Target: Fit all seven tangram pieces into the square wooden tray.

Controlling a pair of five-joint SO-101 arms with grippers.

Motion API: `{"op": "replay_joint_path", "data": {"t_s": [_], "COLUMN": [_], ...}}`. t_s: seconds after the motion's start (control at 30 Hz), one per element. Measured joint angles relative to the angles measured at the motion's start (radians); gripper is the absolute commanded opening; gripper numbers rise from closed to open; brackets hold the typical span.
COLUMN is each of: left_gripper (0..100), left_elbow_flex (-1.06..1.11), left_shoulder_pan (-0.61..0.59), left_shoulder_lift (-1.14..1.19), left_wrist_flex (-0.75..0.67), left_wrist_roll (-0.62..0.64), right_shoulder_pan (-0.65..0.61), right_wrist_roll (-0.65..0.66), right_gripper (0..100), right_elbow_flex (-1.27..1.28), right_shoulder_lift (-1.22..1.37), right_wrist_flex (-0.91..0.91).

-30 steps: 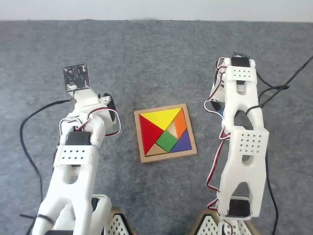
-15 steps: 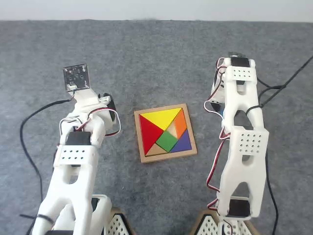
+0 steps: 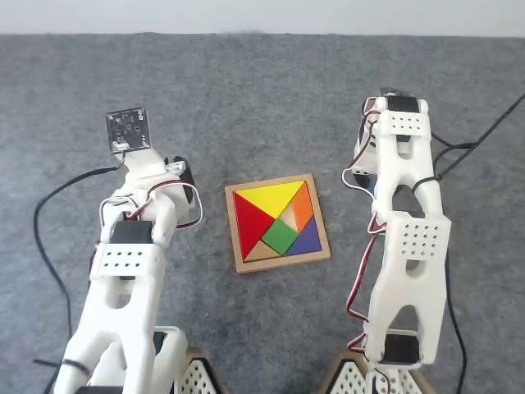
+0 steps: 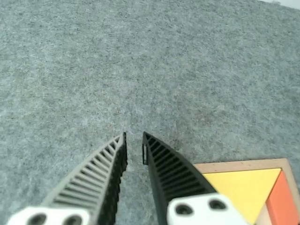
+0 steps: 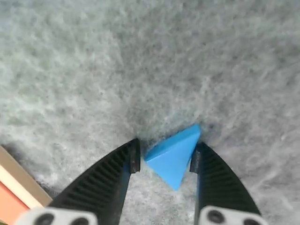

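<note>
Hanging low over grey carpet, my left gripper (image 4: 134, 137) has its fingers drawn nearly together, with a thin slit between them and nothing held. That arm reaches forward, wrist tipped down.

Just beside one of its fingers is a corner of the square wooden tray (image 3: 283, 260). It holds yellow, red, orange, green and purple pieces, plus pale patches: gaps or plain pieces, I cannot tell.

Beyond the tray, my right gripper (image 5: 164, 156) stands with jaws apart, straddling the small blue triangular tangram piece (image 5: 174, 157). The piece lies flat on the carpet, one finger at its corner, the other just shy.

Step in hand, I judge: grasping this loose piece. Next: close squarely, lift, carry it tray-ward, turn it to suit its slot.

Right arm reaches forward, wrist pitched steeply down.
</note>
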Motion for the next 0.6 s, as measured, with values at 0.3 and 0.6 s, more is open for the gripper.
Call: {"op": "replay_joint_path", "data": {"t_s": [0.3,0.6], "left_gripper": [5,5], "left_elbow_flex": [0.0,0.0], "left_shoulder_pan": [0.0,0.0], "left_shoulder_lift": [0.0,0.0], "left_wrist_flex": [0.0,0.0], "left_wrist_roll": [0.0,-0.002], "right_shoulder_pan": [0.0,0.0], "right_wrist_roll": [0.025,0.031], "right_gripper": [19.8,18.9], "right_elbow_flex": [0.0,0.0], "right_shoulder_lift": [0.0,0.003], "right_wrist_flex": [0.0,0.0]}}
